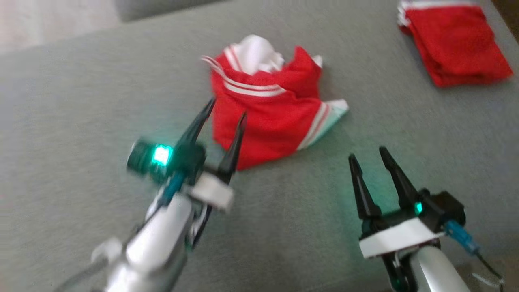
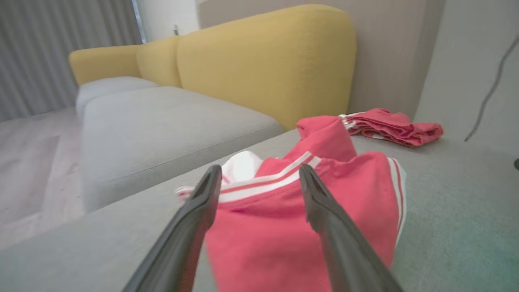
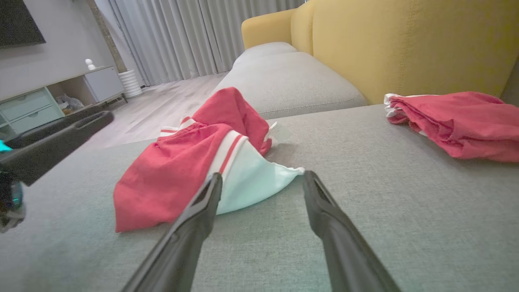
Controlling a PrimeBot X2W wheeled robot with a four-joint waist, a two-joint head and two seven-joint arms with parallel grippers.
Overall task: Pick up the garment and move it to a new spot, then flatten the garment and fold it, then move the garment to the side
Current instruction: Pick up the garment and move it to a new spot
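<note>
A red garment (image 1: 271, 109) with white stripes lies crumpled in a heap on the grey cushion (image 1: 81, 121); it also appears as the garment (image 2: 292, 211) in the left wrist view and the garment (image 3: 194, 162) in the right wrist view. My left gripper (image 1: 227, 108) stands open just at the heap's near-left edge, fingers apart with nothing between them. My right gripper (image 1: 368, 156) is open too, a short way off the garment's near-right corner, over bare cushion. In the right wrist view the left gripper's fingers (image 3: 56, 138) show at the left edge.
A second red garment (image 1: 454, 44) lies folded at the cushion's far right corner. A yellow sofa back (image 2: 263, 61) and a grey seat (image 2: 162, 125) stand beyond the cushion's far edge. Wood floor, curtains and a cabinet (image 3: 61, 101) lie further off.
</note>
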